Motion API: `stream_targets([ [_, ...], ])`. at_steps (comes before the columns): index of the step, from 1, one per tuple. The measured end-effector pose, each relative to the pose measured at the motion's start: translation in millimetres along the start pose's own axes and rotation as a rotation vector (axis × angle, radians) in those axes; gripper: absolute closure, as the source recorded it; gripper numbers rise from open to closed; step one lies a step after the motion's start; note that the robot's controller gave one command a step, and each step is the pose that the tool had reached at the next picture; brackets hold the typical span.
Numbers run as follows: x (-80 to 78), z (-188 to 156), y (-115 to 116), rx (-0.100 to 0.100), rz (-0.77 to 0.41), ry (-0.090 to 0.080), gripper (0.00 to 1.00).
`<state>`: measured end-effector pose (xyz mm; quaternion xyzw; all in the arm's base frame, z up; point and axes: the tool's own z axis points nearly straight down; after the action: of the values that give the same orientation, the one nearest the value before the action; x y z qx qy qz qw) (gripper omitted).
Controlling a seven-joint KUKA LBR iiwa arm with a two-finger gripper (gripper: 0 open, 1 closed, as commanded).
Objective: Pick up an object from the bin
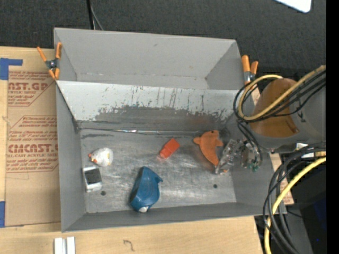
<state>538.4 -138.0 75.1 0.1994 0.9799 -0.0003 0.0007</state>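
Orange and flat, the toy (208,143) lay just beside the gripper (222,165), on its side toward the middle of the bin (185,213), so the gripper seemingly hung low there to take it, though whether open or closed I could not tell.
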Motion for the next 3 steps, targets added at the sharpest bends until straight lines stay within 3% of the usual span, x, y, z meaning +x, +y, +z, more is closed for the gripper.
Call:
stream_targets([
  [3,1.0,-39,0,0.000,0.000,0.003,1.00],
])
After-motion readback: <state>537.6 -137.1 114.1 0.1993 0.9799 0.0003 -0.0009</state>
